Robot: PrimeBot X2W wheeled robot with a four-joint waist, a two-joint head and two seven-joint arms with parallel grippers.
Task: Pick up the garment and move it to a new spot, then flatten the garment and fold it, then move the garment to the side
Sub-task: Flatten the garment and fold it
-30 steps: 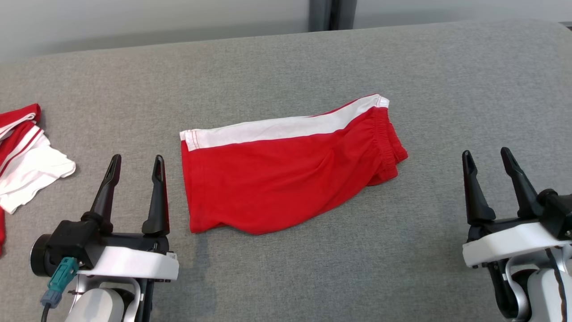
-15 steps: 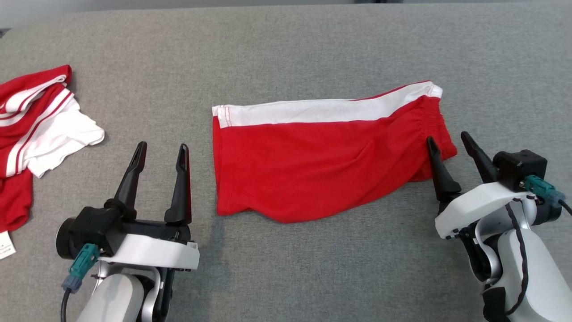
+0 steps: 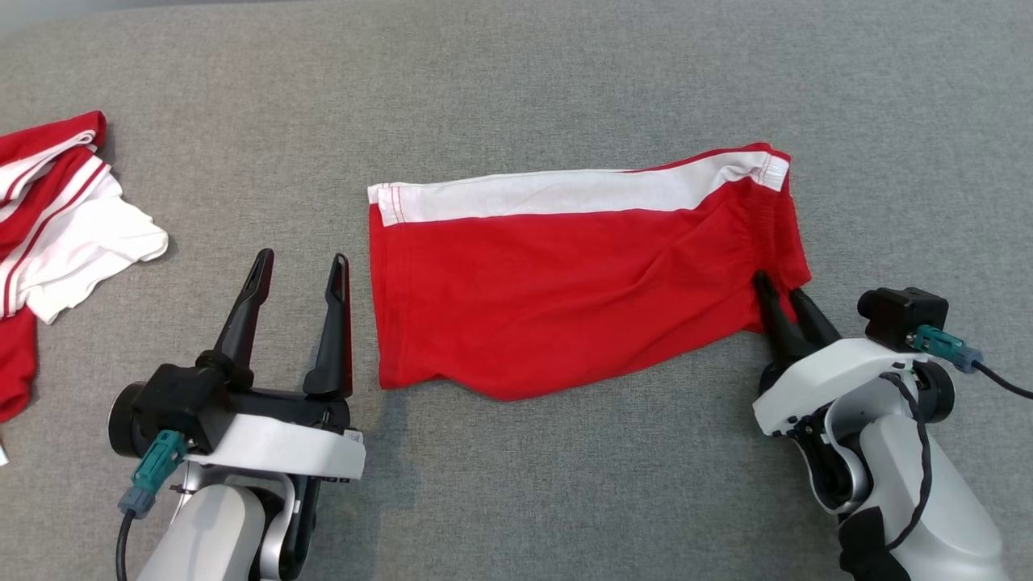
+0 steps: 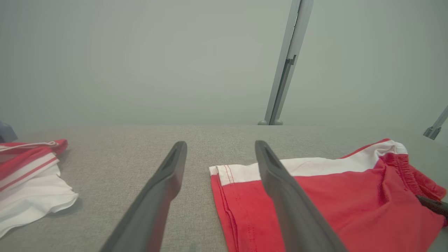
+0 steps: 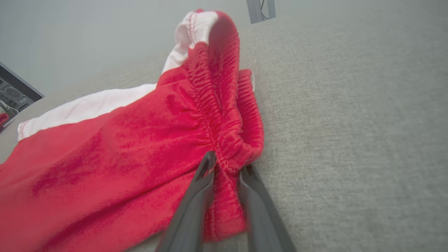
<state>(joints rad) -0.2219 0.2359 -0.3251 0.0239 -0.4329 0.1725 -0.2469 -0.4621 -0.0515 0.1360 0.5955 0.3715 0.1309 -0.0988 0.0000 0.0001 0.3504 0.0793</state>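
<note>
My right pincer [image 3: 779,286] is drawn narrow on the shorts [image 3: 565,282], at their near right corner. A fold of the gathered waistband [image 5: 224,105] is caught between my two fingers. In the right wrist view the red cloth bunches up where they meet it, one finger on each side of the elastic seam.

My left pincer [image 3: 302,258] stands wide and holds nothing. It sits just beside the left hem of the shorts, fingers pointing away from me, apart from the cloth.

The shorts lie spread on the grey surface [image 3: 565,81] between my two pincers, waistband to the right and leg hem to the left. A white stripe [image 3: 565,194] runs along their far edge. Their near edge curves, with a few soft creases across the red.

Well to the left of the shorts, beyond my left pincer, another garment [image 3: 56,218] in red and white lies crumpled, partly cut off by the edge of the head view.
</note>
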